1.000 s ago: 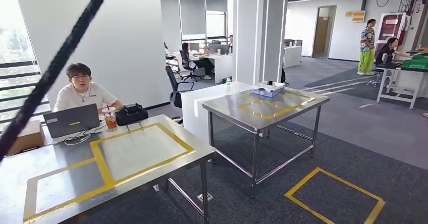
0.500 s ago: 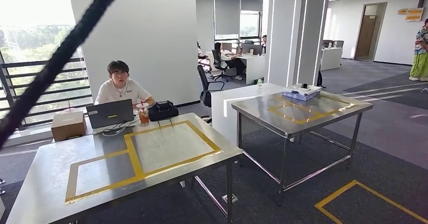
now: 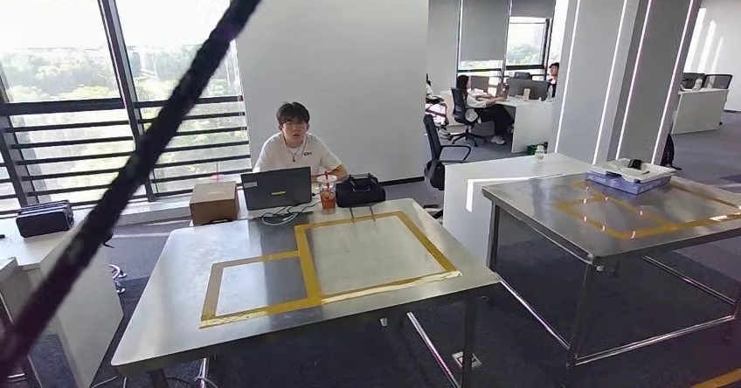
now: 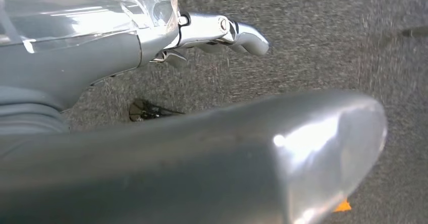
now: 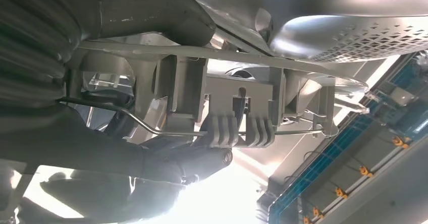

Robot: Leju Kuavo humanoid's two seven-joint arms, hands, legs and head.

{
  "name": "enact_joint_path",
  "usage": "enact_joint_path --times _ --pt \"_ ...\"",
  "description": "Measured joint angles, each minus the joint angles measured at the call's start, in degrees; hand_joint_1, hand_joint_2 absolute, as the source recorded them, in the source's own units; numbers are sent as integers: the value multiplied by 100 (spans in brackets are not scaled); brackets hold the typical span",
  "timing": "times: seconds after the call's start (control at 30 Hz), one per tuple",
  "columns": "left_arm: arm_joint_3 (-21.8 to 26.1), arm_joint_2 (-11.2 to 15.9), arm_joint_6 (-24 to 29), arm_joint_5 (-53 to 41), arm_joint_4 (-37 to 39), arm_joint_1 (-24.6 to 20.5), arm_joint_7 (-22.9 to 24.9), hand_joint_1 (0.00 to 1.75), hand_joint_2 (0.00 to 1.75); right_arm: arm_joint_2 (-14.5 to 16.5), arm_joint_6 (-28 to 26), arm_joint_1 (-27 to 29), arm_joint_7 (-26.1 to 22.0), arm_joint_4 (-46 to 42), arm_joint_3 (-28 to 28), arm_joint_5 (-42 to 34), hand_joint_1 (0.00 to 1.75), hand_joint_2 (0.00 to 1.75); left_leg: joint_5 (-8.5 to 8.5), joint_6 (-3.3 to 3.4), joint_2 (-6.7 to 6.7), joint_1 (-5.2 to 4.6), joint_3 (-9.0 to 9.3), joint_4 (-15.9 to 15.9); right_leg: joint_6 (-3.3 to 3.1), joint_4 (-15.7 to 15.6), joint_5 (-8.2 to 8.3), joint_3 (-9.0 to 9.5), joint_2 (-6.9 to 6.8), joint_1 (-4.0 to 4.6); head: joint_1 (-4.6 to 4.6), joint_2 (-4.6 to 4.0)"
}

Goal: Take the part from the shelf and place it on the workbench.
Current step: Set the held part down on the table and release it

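Fingers of the right hand (image 5: pixel 166 148) curled around a grey moulded part (image 5: pixel 242 118) as the robot faces the workbench.

Dark fingers (image 5: pixel 126 153) and the thick thumb close on the part, a plastic piece with clips and a thin wire bail, held close beneath the robot's silver body; the grip looks firm, though how tightly I cannot tell. Its left hand (image 4: pixel 151 27) hangs over grey carpet with nothing in it; how far those fingers spread I cannot tell. From this I judge the pick done and the setting-down left. Ahead stands the steel workbench (image 3: pixel 175 318), marked with yellow tape rectangles (image 3: pixel 323 261). At its far edge sit a laptop (image 3: pixel 276 188), a cardboard box (image 3: pixel 214 202), a drink cup (image 3: pixel 328 193) and a black bag (image 3: pixel 359 190), with a seated person (image 3: pixel 294 143) behind. A second steel table (image 3: pixel 612 222) stands to the right.
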Motion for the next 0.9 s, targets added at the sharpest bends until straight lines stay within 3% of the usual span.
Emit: enact_joint_path --times 0.03,0.1,0.13,0.2,0.27,0.3,0.33,0.37,0.43,0.5,0.57,0.63,0.7,0.77,0.8,0.83,0.9 --pt "19 0 8 -4 15 0 0 0 0 5 5 -33 3 36 17 1 175 175 0 -16 -33 15 -16 4 -49 -1 4 5 -54 -8 -6 0" --pt "43 1 25 -13 40 -9 -1 0 0 17 9 -102 9 105 45 4 175 175 -65 -57 151 27 -85 122 -127 -11 0 22 -152 -6 -16 1" --pt "45 3 28 -16 50 -28 -2 0 0 22 9 -125 8 131 55 4 175 175 -170 -77 319 28 -179 319 -165 -18 -9 37 -210 -4 -21 1" --pt "42 4 30 -16 74 -78 -3 0 0 30 9 -144 7 167 72 2 175 175 -482 -107 625 27 -528 1007 -219 -19 -34 55 -333 36 -29 1" --pt "37 3 34 -22 111 -103 -9 0 0 35 7 -153 12 207 96 7 175 175 -662 -109 694 33 -861 1607 -247 -17 -55 60 -471 73 -27 1" --pt "36 2 48 -37 131 -104 -22 0 0 40 5 -161 21 227 108 12 175 175 -611 -95 705 30 -890 1637 -257 -17 -66 68 -539 92 -28 1" --pt "37 2 71 -64 151 -104 -47 0 0 47 0 -174 34 245 119 21 175 175 -467 -65 724 19 -802 1444 -266 -18 -77 82 -605 113 -28 1" --pt "37 2 99 -97 167 -110 -79 0 0 56 -6 -195 48 260 128 32 175 175 -272 -10 781 -4 -610 1068 -271 -20 -89 101 -664 134 -28 1" --pt "40 8 155 -171 201 -148 -159 0 0 74 -25 -247 70 281 151 57 175 175 -41 103 927 -70 -246 358 -261 -24 -114 125 -753 173 -23 0" --pt "50 12 190 -209 232 -191 -225 0 0 96 -36 -295 78 304 187 69 175 175 -31 156 977 -122 -140 105 -225 -37 -129 129 -832 182 -21 0" --pt "87 4 202 -223 260 -202 -261 0 0 125 -37 -341 83 324 228 66 175 175 8 178 921 -115 -101 18 -180 -55 -131 142 -870 180 -24 1" --pt "121 -2 202 -239 287 -228 -281 0 0 142 -36 -385 90 338 259 61 175 175 79 208 864 -68 4 -114 -154 117 -217 73 -669 172 -25 0" --pt "129 -5 201 -258 324 -290 -299 0 0 144 -39 -410 101 361 275 54 175 175 116 226 798 -39 57 -171 -154 738 -468 -238 -390 142 -13 -1" --pt "144 -8 199 -295 376 -354 -299 0 0 143 -47 -415 130 387 302 52 175 175 113 224 712 -31 56 -168 -114 1397 -663 -611 -297 104 1 1" --pt "159 -8 196 -311 406 -374 -296 0 0 142 -52 -418 150 397 321 55 175 175 106 214 669 -24 61 -164 -66 1477 -642 -686 -290 83 3 1" --pt "177 -8 189 -324 432 -386 -291 0 0 142 -57 -423 165 403 339 54 175 175 93 195 632 -12 70 -154 -1 1323 -525 -642 -289 58 4 1" --pt "206 -7 163 -353 461 -390 -290 0 0 142 -70 -443 181 405 357 42 175 175 42 120 573 14 79 -97 127 576 -170 -325 -288 4 11 1"
